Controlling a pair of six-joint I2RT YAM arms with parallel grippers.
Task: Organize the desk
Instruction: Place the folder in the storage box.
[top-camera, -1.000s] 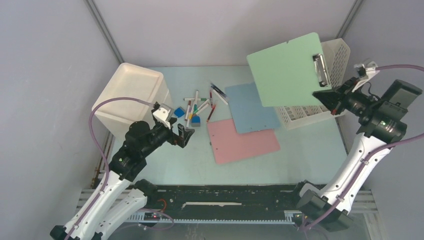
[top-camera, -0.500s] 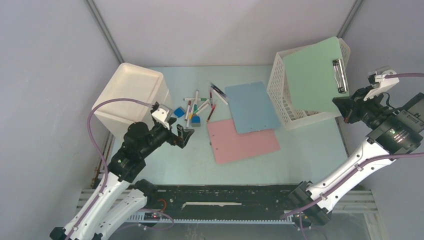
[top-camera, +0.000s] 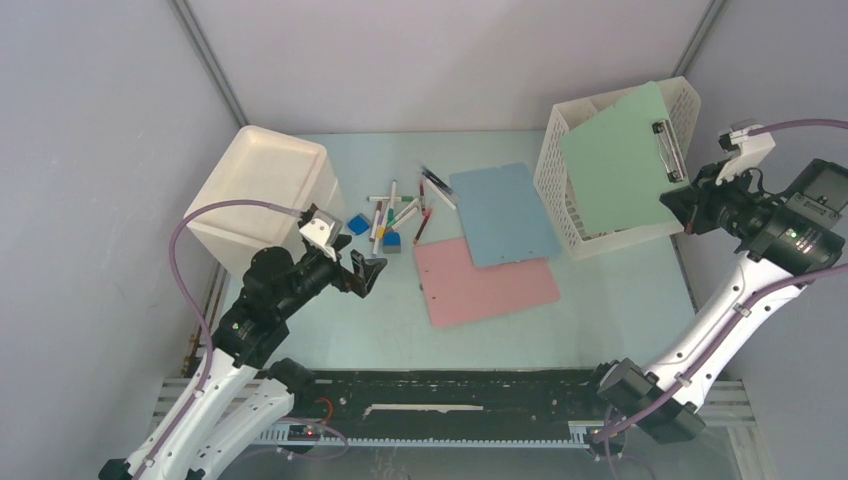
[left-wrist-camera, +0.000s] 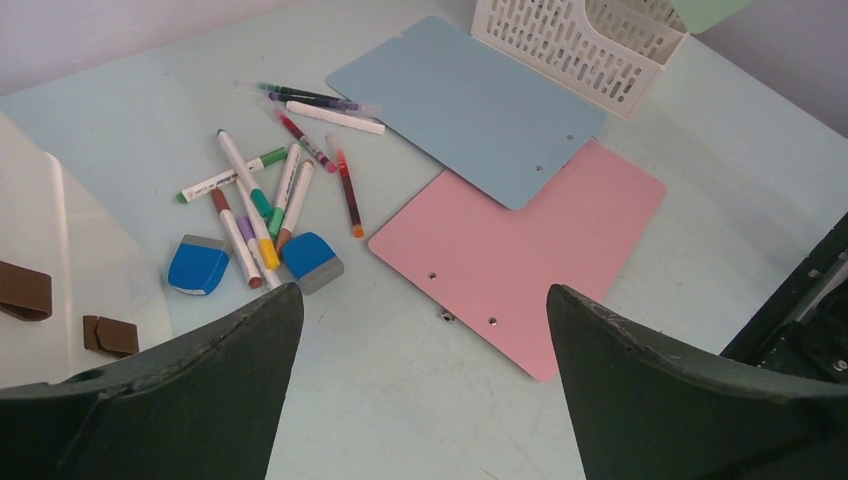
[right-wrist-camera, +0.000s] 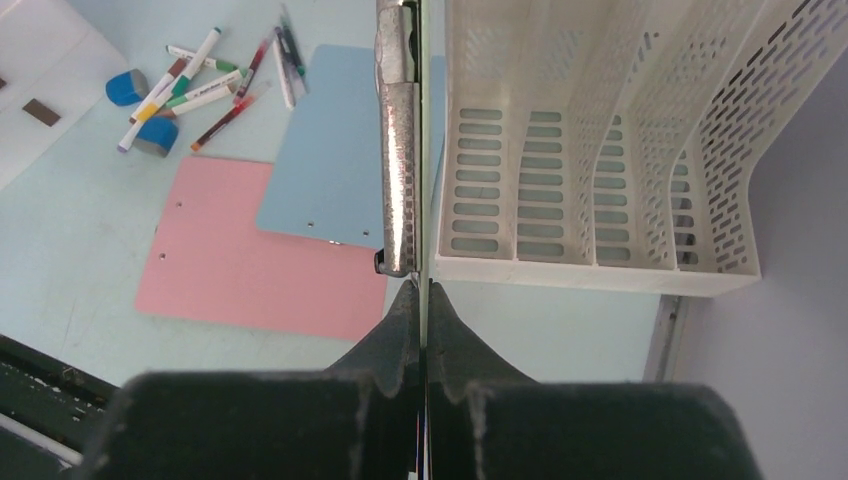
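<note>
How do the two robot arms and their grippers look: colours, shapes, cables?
The left arm and right arm have white lower links and black joints, with a purple cable looping along each. The left gripper and right gripper have black wedge-shaped fingers and a white camera block at the wrist.

From above, the green clipboard (top-camera: 620, 160) hides most of the file rack (top-camera: 556, 190). Left of the rack on the desk (top-camera: 620, 290), the blue clipboard (top-camera: 503, 213) covers 1 corner of the pink clipboard (top-camera: 485, 285). The left wrist view's top edge crops the rack.
</note>
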